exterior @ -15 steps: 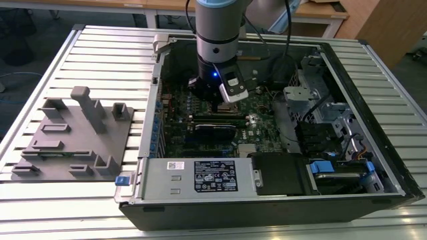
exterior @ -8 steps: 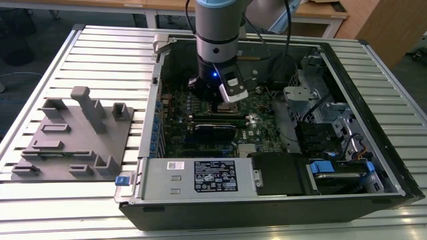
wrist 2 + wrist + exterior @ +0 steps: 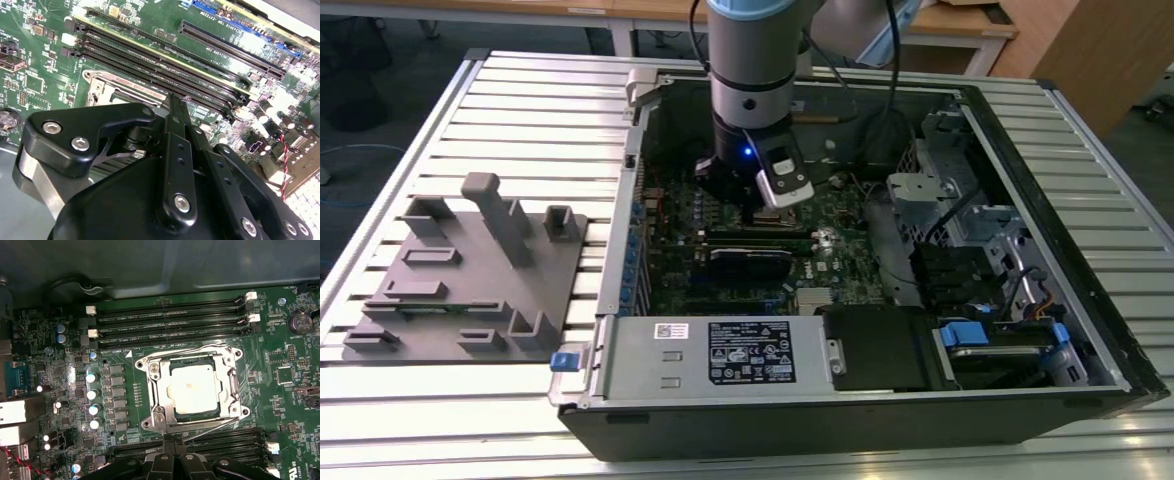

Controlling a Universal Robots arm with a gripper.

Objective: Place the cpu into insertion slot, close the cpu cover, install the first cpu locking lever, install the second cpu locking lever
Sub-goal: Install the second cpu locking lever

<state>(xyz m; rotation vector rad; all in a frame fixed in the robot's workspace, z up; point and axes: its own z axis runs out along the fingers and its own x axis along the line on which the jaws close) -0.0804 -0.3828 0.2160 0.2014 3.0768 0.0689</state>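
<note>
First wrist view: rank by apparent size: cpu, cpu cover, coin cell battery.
1. cpu cover, the metal frame around the chip
2. cpu, seated inside the frame's window
3. coin cell battery, clearly smallest

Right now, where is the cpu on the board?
In the first wrist view, the cpu sits in the insertion slot, framed by the cpu cover, between two banks of long black memory slots.

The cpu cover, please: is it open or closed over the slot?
Closed: the cpu cover lies flat around the cpu, which shows through its window.
</note>
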